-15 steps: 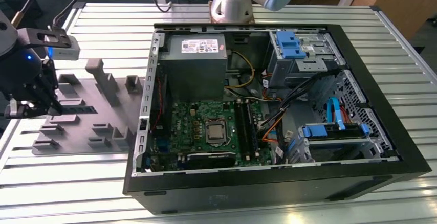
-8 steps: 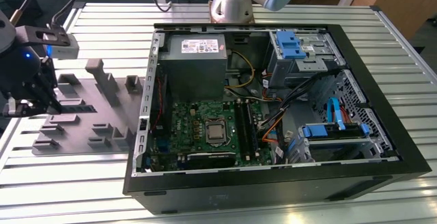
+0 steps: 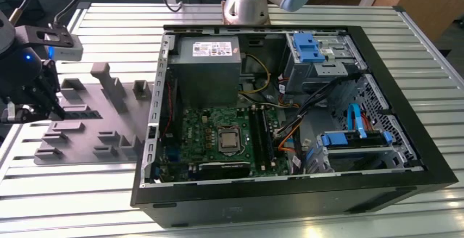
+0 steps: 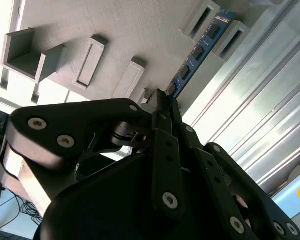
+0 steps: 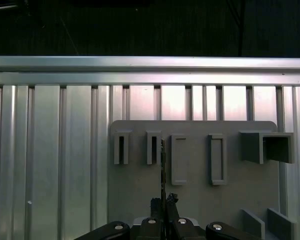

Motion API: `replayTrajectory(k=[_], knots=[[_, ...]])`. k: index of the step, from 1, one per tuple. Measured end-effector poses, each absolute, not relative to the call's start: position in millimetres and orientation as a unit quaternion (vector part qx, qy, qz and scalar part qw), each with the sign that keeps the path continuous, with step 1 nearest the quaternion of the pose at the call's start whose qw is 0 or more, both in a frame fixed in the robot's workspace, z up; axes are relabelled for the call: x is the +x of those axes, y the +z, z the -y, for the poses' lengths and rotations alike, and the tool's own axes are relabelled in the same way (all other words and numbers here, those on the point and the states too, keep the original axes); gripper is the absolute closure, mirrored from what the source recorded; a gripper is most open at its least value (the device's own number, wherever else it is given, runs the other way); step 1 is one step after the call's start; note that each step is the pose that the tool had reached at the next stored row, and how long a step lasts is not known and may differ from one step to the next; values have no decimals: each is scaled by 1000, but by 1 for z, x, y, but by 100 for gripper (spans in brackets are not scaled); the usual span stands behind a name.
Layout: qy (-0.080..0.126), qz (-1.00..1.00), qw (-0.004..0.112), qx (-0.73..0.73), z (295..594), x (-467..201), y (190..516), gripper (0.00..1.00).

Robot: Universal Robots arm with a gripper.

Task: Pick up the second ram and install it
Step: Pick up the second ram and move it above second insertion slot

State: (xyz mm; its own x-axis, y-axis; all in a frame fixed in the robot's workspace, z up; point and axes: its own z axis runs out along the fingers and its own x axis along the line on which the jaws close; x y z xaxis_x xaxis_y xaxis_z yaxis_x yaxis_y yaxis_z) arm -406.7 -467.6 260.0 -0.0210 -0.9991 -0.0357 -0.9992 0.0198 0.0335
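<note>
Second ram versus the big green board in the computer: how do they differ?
The second ram is a thin, narrow blue strip; the motherboard is a broad green plate. The ram hangs above the grey tray outside the case, gripped by the gripper; the motherboard lies flat inside the black case. Both are circuit boards carrying chips.

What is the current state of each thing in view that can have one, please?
thin blue-green ram stick: clamped at one end, over the holder tray.
black gripper: shut on the ram stick.
grey plastic holder tray: lying flat on the slatted metal table.
black computer case: on its side, side panel off, interior exposed.
silver processor: seated in the motherboard socket, uncovered.
</note>
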Motion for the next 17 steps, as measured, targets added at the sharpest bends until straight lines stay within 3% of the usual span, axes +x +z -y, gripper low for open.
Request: replayTrajectory(k=[17], knots=[[24, -714, 1, -700, 467, -407, 270, 86]])
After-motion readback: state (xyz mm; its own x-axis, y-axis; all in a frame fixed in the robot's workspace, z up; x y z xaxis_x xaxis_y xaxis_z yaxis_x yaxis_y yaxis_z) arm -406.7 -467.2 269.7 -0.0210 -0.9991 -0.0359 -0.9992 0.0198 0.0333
